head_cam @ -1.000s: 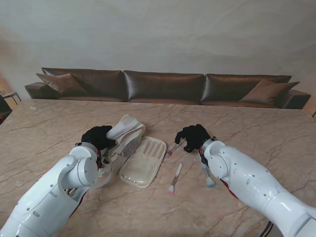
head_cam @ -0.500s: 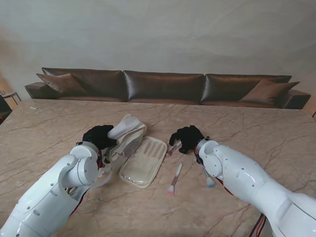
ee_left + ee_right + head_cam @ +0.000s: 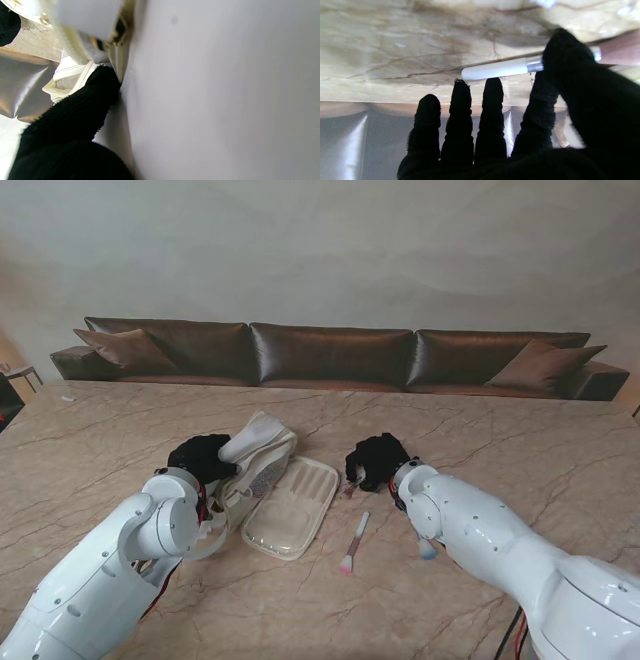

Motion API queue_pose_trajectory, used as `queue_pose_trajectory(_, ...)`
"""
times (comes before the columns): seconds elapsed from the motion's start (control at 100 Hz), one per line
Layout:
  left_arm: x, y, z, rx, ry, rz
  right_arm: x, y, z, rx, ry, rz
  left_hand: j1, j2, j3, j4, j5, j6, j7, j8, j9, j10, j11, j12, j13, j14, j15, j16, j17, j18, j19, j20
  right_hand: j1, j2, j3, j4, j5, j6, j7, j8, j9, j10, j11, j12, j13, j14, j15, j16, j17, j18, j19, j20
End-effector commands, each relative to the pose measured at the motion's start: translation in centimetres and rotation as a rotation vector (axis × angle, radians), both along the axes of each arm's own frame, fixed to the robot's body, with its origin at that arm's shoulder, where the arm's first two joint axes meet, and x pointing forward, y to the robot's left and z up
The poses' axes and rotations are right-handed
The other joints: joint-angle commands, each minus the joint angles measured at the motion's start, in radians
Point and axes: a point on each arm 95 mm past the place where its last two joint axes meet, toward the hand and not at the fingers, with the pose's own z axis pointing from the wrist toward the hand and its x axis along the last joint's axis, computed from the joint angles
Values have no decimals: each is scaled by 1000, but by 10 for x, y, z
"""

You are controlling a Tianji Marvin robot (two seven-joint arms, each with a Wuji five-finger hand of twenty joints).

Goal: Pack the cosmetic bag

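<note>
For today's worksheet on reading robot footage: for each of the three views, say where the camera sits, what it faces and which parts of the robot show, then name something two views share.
Stand view: above the shoulders, facing down at the marble table; both white arms, left hand on the cosmetics bag, right hand.
Left wrist view: along the black fingers, pressed against the bag's zip edge.
Right wrist view: along spread fingers toward a white-handled brush.
Shared: that brush, also in the stand view.

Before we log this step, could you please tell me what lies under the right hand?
Under the right hand lies a makeup brush with a white handle and silver ferrule, on the marble table. The fingers hide its middle, so whether it is gripped cannot be seen.
</note>
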Motion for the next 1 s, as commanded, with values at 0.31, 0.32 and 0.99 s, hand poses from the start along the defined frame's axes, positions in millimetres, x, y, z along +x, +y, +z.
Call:
queue_pose_trajectory(0.31, -3, -1, -1, -18, 9, 2, -2, 1, -7, -28, 26, 8, 121, 129, 58, -2, 41, -181, 87, 38, 41, -123, 83, 24, 48, -35, 36, 15, 2, -13, 93, 23, 89, -6, 1, 42, -2, 16, -35, -43, 45, -23, 14, 12, 36, -32, 9, 6, 21, 7, 31, 1)
queue_pose_trajectory(0.32, -3, -1, -1, -18, 9, 2, -2, 0, -7, -29, 27, 8, 121, 129, 58, -2, 40, -182, 87, 38, 40, -123, 83, 24, 48, -35, 36, 15, 2, -13, 93, 23, 90, -4, 3, 43, -4, 18, -37, -43, 45, -23, 14, 12, 36, -32, 9, 6, 21, 7, 31, 1)
queue_pose_trajectory(0.99, -4, -2, 1, -31, 0, 0, -3, -1, -10, -52, 21, -2, 120, 125, 57, -3, 39, -183, 90, 31, 41, -123, 83, 23, 47, -33, 36, 16, -1, -11, 92, 28, 111, 22, -37, 26, 140, -31, 120, -96, 135, -38, 29, 19, 116, -34, 36, 23, 84, 13, 76, 8)
